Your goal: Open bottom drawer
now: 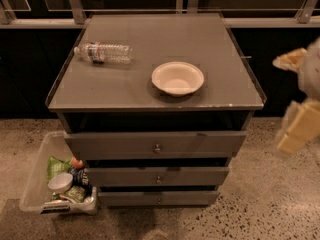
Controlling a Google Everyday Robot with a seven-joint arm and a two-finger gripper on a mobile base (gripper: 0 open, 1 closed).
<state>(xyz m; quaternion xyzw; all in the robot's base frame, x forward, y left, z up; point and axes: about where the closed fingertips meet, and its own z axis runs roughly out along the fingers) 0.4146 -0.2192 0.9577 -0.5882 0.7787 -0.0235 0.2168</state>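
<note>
The bottom drawer (159,198), narrowest of three grey fronts, sits lowest in the cabinet, just above the floor. It looks closed, with a small knob (159,200) at its centre. The robot's tool (296,128) hangs well off to the right, beside the worktop (150,44); it is open and grips nothing. A clean pull likely means dropping low, squaring to that knob and drawing straight outward, clear of the bin (34,196) at left.
</note>
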